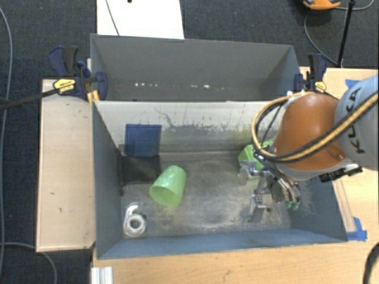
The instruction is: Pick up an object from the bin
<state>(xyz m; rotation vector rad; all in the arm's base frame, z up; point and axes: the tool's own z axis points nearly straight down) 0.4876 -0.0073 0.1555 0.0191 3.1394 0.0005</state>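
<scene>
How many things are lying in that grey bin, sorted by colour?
Green: 2, a cup on its side and a piece partly behind the arm
Blue: 1, a block
Black: 1, a flat slab
White: 1, a small ring-shaped thing
Total: 5

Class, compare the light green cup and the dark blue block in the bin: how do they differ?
The cup is pale green, the block dark blue. The cup is round and tapered, the block flat-faced and squarish. The cup lies on its side; the block sits farther back. Both are in the left half of the bin.
</scene>
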